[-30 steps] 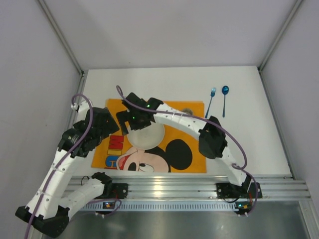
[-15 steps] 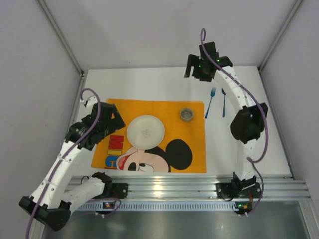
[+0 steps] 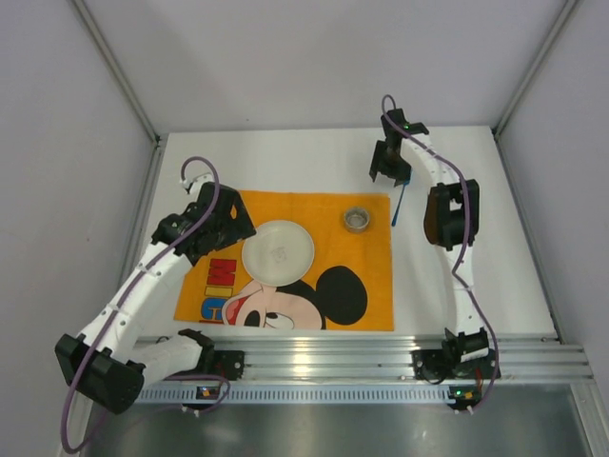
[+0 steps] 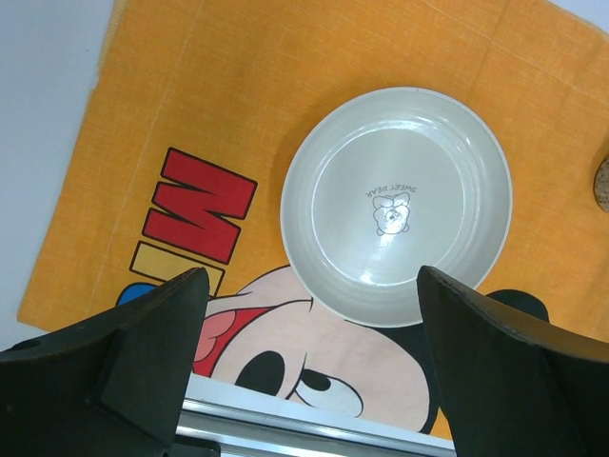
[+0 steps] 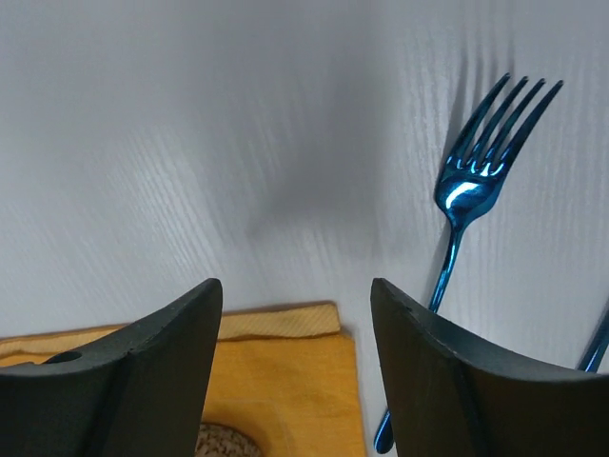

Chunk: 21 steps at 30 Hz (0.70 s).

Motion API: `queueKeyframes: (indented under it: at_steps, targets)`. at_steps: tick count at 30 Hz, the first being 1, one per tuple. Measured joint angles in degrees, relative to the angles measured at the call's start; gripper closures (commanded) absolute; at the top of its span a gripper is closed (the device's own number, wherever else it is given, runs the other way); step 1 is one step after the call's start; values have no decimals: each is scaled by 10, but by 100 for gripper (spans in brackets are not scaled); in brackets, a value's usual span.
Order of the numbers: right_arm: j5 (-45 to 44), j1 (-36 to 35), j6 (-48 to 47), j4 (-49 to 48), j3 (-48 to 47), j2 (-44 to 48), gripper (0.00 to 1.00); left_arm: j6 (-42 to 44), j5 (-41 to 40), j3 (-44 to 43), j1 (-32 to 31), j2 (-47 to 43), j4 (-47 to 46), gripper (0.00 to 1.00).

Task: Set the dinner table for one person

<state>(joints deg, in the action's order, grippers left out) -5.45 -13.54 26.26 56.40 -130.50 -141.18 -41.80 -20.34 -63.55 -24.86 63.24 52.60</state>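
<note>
The desk [image 3: 285, 162] is big, flat and white, and it fills most of the floor of this little room. Plain pale walls [image 3: 314, 67] stand on three sides of it. A thin metal pole [image 3: 119, 71] runs up the far left corner. At the near edge is a shiny metal rail [image 3: 314, 357], and my two arms are bolted there.

An orange mat [image 3: 371, 295] with a cartoon mouse lies flat on the near middle of the desk. A round pale plate [image 3: 278, 251] sits on the mat, left of its middle. A little round cup [image 3: 358, 219] sits near the mat's far right corner.

My left tool [image 4: 312, 276] hangs over the left part of the mat, close to the plate. Its two fingers are spread wide and hold nothing. From its own camera I see the plate and the mouse's face between them.

My right tool [image 5: 295, 286] is low over the bare white desk, just past the mat's far right corner. Its fingers are apart, with only desk between them, and they pinch nothing. A shiny blue fork [image 5: 471, 186] lies flat on the desk just to the right of this tool, off the mat, with its prongs pointing to the far wall.
</note>
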Motion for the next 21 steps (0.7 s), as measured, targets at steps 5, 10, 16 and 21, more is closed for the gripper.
queueKeyframes:
  at_steps: [5, 10, 16, 21]
  targets:
    - [-10, 17, 6, 0, 0, 0, 36, 1, 0, 0, 0, 12, -10, 4]
    - [-31, 34, 12, -2, 13, 5, 36, 8, 4, -2, 0, 36, -21, 4]
    - [-43, 45, 20, -2, 28, 5, 44, 19, 15, -11, 0, 68, -33, 4]
    - [-46, 48, 25, -2, 42, 5, 70, 28, 16, -13, 0, 73, -38, 4]
